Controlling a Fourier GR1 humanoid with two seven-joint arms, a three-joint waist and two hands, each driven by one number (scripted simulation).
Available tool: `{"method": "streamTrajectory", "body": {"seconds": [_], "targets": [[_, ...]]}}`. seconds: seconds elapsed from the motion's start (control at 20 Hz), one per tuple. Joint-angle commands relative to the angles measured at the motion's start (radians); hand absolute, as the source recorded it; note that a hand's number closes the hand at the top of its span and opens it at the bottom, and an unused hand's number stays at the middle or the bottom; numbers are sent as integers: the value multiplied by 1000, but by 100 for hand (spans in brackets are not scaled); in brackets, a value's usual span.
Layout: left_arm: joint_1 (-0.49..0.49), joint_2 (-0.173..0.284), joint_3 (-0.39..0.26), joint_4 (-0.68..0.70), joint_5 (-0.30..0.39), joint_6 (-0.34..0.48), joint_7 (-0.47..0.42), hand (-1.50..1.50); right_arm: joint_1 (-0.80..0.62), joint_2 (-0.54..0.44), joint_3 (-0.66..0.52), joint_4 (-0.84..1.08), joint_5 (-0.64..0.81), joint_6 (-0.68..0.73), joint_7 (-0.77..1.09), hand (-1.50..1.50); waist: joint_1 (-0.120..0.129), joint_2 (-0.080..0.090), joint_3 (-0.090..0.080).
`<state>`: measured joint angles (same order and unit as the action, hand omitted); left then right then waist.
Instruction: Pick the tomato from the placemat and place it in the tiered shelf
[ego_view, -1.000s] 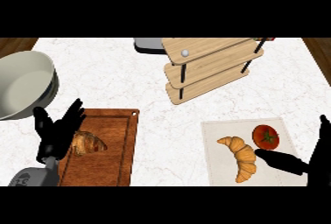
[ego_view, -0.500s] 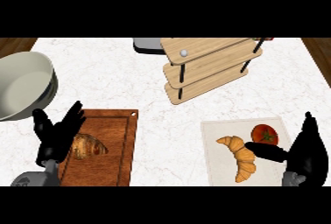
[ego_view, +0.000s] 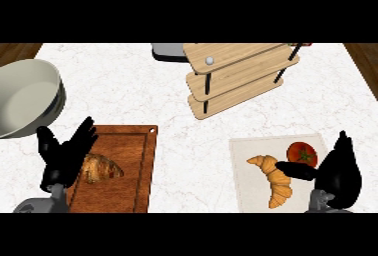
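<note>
Closing in since a moment ago, right hand (ego_view: 336, 175) hovers open beside tomato (ego_view: 302, 152) at placemat (ego_view: 255, 147)'s far-right corner.
Round, smooth, likely soft: best cupped around its sides; left hand (ego_view: 65, 155) rests open.

Clearance record, as I read it from the head view. Open desk (ego_view: 140, 95): a bare marble band between the placemat (ego_view: 251, 200) and the tiered shelf (ego_view: 236, 75); passage free. Obstacle: croissant (ego_view: 275, 180) just beside the tomato (ego_view: 301, 151) on its left. Right robot hand (ego_view: 336, 175) occupies the mat's right edge. Left side taken by cutting board (ego_view: 125, 170) and bowl (ego_view: 26, 97).
</note>
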<state>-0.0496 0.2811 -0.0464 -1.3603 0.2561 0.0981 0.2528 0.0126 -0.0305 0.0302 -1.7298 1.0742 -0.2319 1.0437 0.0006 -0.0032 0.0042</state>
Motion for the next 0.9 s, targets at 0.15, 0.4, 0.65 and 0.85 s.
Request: {"method": "streamTrajectory", "body": {"seconds": [0.15, 0.4, 0.65, 0.85], "targets": [[22, -27, 13, 25, -32, -19, -4, 0, -15, -2, -57, 83, 47, -19, 16, -150, 0, 3, -4], [67, -9, 52, -1, -21, -72, -26, 0, -71, 17, -107, 223, 13, -148, -90, -150, 4, 4, -4], [14, -23, 76, 21, -43, -75, 16, 0, -62, 13, -114, 280, 7, -200, -155, -150, 1, 3, -4], [-44, -35, 82, -2, -48, -60, 102, 0, -143, -24, -148, 357, -59, -159, -196, -150, 1, 4, -4]]}}
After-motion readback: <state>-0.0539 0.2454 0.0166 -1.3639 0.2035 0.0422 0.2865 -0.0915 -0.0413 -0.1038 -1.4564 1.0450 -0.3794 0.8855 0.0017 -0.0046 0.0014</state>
